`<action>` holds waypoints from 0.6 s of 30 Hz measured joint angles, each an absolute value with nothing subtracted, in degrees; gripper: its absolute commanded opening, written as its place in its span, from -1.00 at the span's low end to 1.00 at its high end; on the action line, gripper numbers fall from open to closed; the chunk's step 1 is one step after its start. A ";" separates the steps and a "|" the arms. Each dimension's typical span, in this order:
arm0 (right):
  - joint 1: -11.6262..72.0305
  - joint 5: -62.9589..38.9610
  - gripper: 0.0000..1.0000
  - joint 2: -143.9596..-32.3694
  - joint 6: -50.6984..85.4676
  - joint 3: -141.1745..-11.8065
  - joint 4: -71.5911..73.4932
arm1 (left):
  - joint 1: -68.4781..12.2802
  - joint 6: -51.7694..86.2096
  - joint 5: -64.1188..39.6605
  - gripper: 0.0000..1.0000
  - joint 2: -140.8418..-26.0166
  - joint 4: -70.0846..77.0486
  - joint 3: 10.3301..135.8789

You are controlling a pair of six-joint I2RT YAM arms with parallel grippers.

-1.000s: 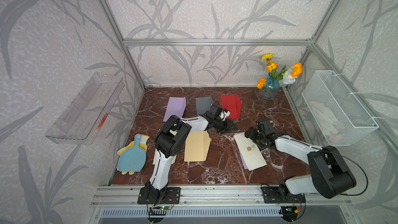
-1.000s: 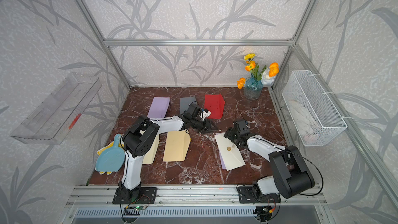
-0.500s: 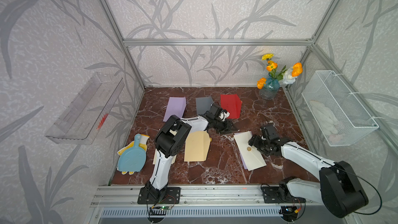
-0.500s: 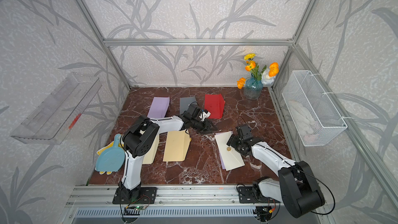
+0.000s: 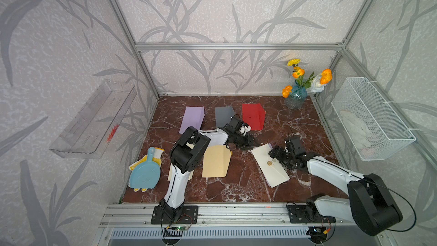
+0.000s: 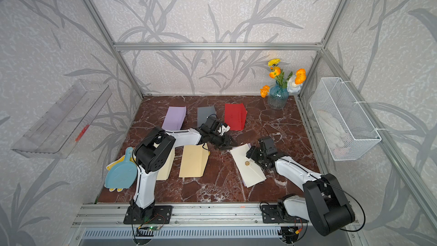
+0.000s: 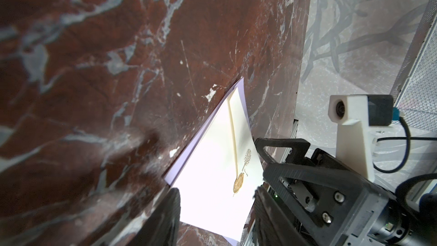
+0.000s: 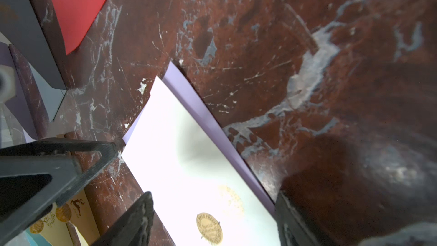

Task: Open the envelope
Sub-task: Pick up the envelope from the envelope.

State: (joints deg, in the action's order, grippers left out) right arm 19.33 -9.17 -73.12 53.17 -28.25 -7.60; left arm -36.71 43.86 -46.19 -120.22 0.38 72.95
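A white envelope (image 5: 272, 171) (image 6: 250, 171) with a round gold seal (image 5: 269, 163) (image 8: 209, 230) lies flap-side up on the marble floor, on top of a lavender sheet (image 8: 189, 91). My right gripper (image 5: 277, 160) (image 8: 214, 194) is open and low over the envelope's right edge, with the seal between its fingers. My left gripper (image 5: 251, 144) (image 7: 216, 189) is open at the envelope's far left corner, holding nothing. The left wrist view shows the flap seam (image 7: 233, 126) running to the seal and the right gripper's fingers (image 7: 281, 144) beside it.
At the back lie purple (image 5: 192, 119), grey (image 5: 223, 114) and red (image 5: 252, 115) envelopes. A tan envelope (image 5: 216, 164) and a blue dustpan (image 5: 145, 173) lie at the front left. A flower vase (image 5: 295, 97) stands back right, by a wire basket (image 5: 369, 119).
My right gripper has come forward along the envelope's right edge to the seal, and its elbow has swung out to the right. The left arm has stayed nearly put, and the envelope has moved a little to the left.
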 measured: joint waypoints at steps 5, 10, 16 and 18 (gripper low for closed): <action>19.49 -9.23 0.61 -73.58 53.17 -28.40 -6.68 | -36.69 43.29 -45.60 0.00 -119.87 0.19 71.68; 20.12 -6.87 0.61 -71.59 52.23 -28.29 -9.26 | -36.69 41.98 -43.94 0.00 -119.07 -0.99 71.57; 20.38 -3.81 0.62 -65.23 49.47 -28.51 -13.45 | -36.64 40.05 -42.35 0.00 -118.06 -2.57 71.90; 20.40 -3.49 0.61 -64.29 48.64 -28.82 -14.15 | -36.64 39.66 -42.17 0.00 -118.06 -2.98 72.16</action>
